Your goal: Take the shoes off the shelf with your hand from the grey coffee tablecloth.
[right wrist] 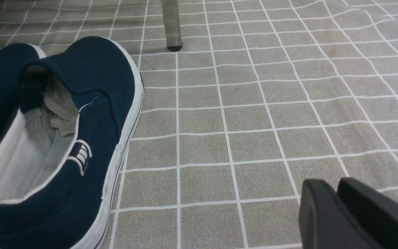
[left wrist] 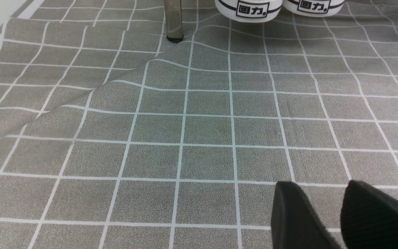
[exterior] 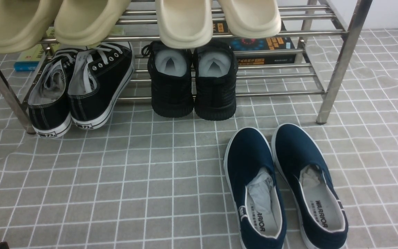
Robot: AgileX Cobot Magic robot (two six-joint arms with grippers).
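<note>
a: front view first. where are the navy shoes (exterior: 285,186)?

b: side by side on the grey checked tablecloth (exterior: 116,180), in front of the steel shelf (exterior: 337,69) on its right side, toes towards it, well clear of the bars. black lace-up sneakers (exterior: 81,86) and black knit shoes (exterior: 193,81) sit on the lower tier, cream slippers (exterior: 133,19) on the upper.

a: left wrist view?

b: the left gripper (left wrist: 340,221) hangs over bare cloth, fingers a little apart, nothing between them. a shelf leg (left wrist: 174,20) and two white sneaker heels (left wrist: 278,8) lie ahead.

a: right wrist view?

b: the right gripper (right wrist: 337,211) is beside the navy pair (right wrist: 64,138), not touching. its fingers overlap from here, so i cannot tell released or clenched; nothing is in them.
</note>
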